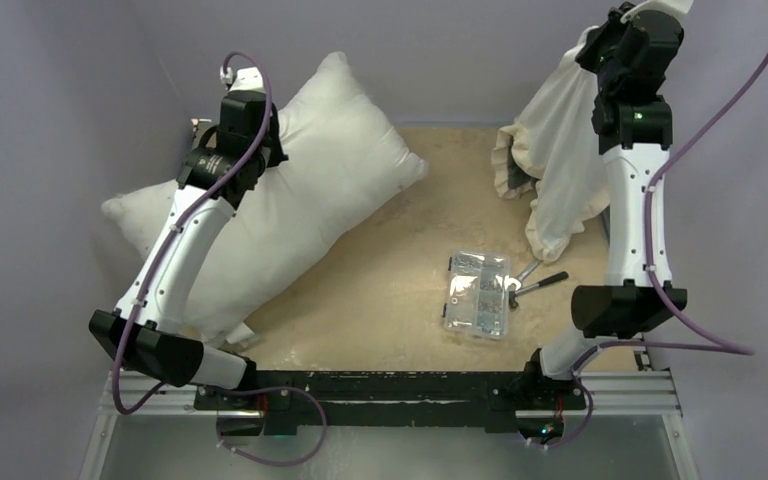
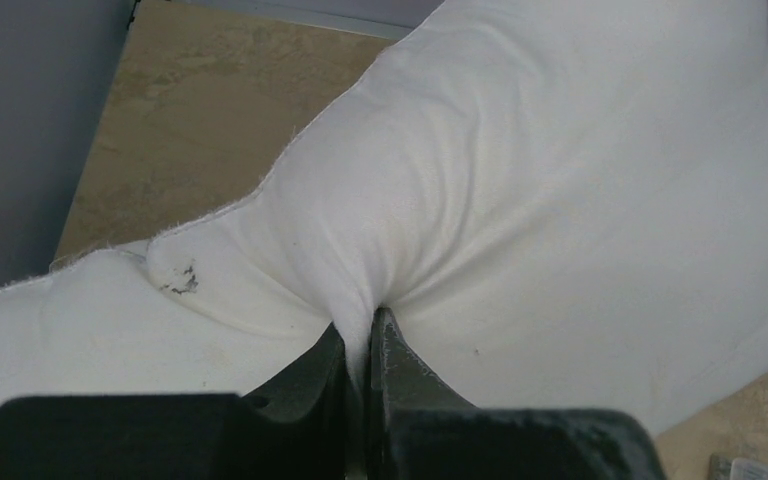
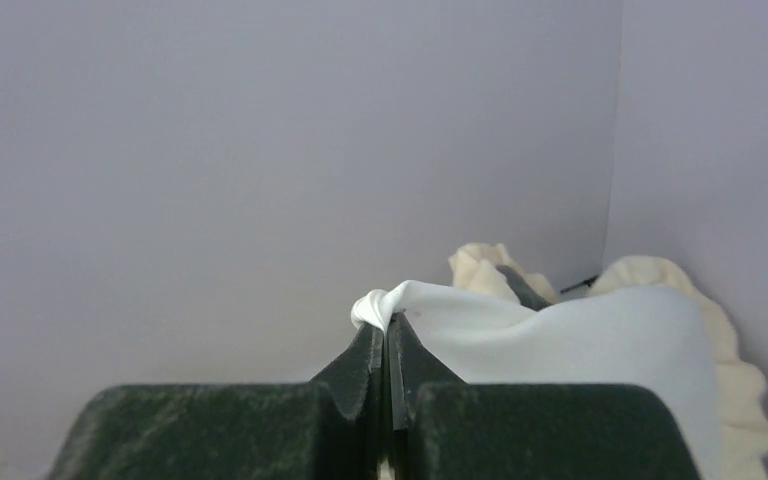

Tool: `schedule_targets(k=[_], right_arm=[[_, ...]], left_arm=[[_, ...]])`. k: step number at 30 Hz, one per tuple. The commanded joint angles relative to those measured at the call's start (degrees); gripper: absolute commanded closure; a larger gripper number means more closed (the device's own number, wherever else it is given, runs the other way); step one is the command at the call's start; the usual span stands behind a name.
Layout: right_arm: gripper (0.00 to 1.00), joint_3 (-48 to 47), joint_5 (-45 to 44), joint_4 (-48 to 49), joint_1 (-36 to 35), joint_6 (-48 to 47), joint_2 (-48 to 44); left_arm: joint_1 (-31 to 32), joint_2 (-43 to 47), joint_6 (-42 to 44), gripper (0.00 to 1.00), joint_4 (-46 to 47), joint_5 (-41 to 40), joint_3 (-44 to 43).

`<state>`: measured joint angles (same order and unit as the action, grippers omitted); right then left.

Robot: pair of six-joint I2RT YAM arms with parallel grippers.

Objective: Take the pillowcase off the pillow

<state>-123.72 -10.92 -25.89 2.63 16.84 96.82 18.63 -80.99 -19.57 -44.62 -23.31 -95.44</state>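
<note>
We log left gripper [image 2: 360, 330] pinching plump plain white fabric pillow [image 1: 340, 170], lying at left; right gripper [image 3: 387, 325] pinching white cream-frilled cloth pillowcase [image 1: 560, 165], held up at right, lower end resting on table. Slim corner-pinch could slip, dropping it.

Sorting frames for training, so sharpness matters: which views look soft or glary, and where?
Top external view: even light, sharp, soft shadow beside the plump white pillow, glints on the clear plastic box. Left wrist view: pillow seam crisp, left gripper's dark body blurred near the lens. Right wrist view: right gripper soft, white cloth of the cream-frilled pillowcase bright, textureless.
</note>
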Motion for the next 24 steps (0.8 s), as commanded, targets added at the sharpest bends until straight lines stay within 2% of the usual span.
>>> schedule_targets(k=[1,6,12,15,19,20,21,23,24], right_arm=[[1.00,8.05,5.09,9.93,-0.17,-0.25,-3.96],[1.00,20.85,12.38,6.87,-0.17,4.09,-3.04],[1.00,29.69,23.48,-1.52,-0.25,6.50,6.04],[1.00,36.38,24.78,-2.58,-0.26,8.02,7.36],[1.00,42.23,23.50,-1.66,-0.26,8.69,4.64],[0.96,42.49,22.85,-1.78,-0.26,8.53,3.90],[0.90,42.49,22.11,-1.91,-0.26,8.36,3.03],[0.73,42.47,21.25,-2.58,-0.26,8.14,0.59],[0.63,42.57,21.12,-2.92,-0.26,8.05,-0.79]], left_arm=[[-2.22,1.42,-2.54,1.00,13.32,-0.33,2.60],[-5.25,1.16,-5.57,1.00,17.06,1.53,12.34],[-7.14,0.19,-7.83,1.00,18.10,4.98,20.59],[-7.37,0.44,-8.26,1.00,16.56,5.69,22.75],[-7.41,2.23,-8.20,1.00,15.10,6.16,23.97],[-7.38,2.69,-8.20,1.00,14.70,6.24,23.94],[-7.45,3.16,-8.13,0.94,14.29,6.49,23.79],[-7.43,4.27,-8.03,0.79,13.39,7.26,22.99],[-7.43,4.79,-8.02,0.67,12.82,7.64,22.42]])
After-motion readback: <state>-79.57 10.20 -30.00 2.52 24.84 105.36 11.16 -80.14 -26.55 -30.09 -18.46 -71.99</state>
